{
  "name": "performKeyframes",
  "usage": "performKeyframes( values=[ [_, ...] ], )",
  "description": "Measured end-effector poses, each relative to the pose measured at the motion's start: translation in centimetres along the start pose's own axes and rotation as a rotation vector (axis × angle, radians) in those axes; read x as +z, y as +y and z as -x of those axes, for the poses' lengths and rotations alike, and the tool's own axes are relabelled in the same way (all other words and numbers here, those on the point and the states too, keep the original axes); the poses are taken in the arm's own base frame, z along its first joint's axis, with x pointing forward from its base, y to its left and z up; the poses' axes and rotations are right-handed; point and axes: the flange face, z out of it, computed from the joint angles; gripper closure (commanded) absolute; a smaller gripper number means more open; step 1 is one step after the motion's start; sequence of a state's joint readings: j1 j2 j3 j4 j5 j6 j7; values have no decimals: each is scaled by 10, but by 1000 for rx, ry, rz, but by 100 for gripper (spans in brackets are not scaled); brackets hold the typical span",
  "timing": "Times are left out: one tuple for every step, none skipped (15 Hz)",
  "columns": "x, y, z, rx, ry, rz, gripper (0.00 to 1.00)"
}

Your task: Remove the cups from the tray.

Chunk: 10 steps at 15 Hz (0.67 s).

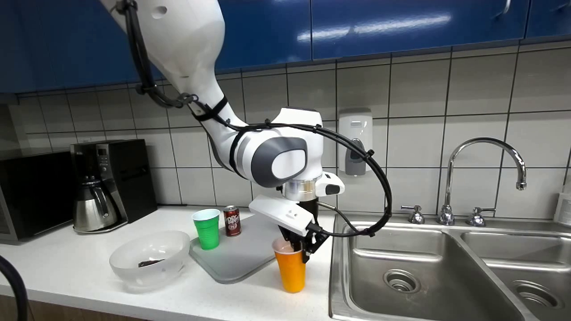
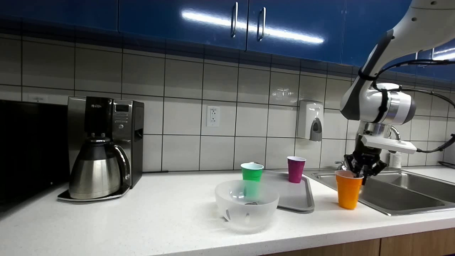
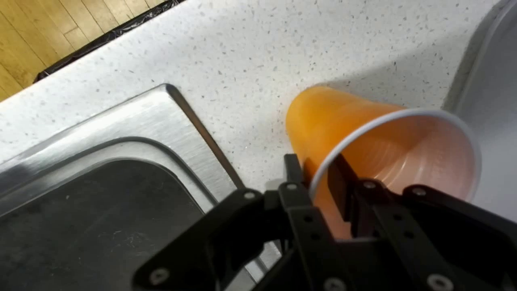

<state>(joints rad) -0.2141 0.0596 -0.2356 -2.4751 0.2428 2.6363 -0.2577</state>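
The orange cup (image 1: 291,273) stands upright on the counter between the tray (image 1: 238,261) and the sink; it also shows in an exterior view (image 2: 347,192) and the wrist view (image 3: 319,117). My gripper (image 3: 315,165) points down at its rim, one finger inside the cup and one outside. A gap shows between the fingers and the cup wall, so it is partly open and not clamped. The green cup (image 1: 208,231) stands on the tray's near left part. The purple cup (image 2: 295,170) stands on the tray's back right part; the arm hides it in an exterior view.
A dark red soda can (image 1: 232,221) stands on the tray behind the green cup. A frosted bowl (image 1: 145,267) with a small dark item inside stands left of the tray. The steel sink (image 1: 337,272) is right of the orange cup. A coffee maker (image 1: 96,200) stands at the back left.
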Motion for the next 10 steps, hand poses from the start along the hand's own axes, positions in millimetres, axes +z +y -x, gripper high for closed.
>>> performKeyframes(
  values=[
    [0,0,1,0,-1,0,37],
    [1,0,1,0,-2,0,28],
    [1,0,1,0,-2,0,21],
    [1,0,1,0,-2,0,13],
    [1,0,1,0,-1,0,6],
    [0,0,1,0,-1,0,1],
    [0,0,0,0,2,0,0],
    [-1,0,0,0,5,0,0],
    [-3,0,-1,-1,11,0,0],
    [-5,0,-1,-1,18,1,0]
  ],
)
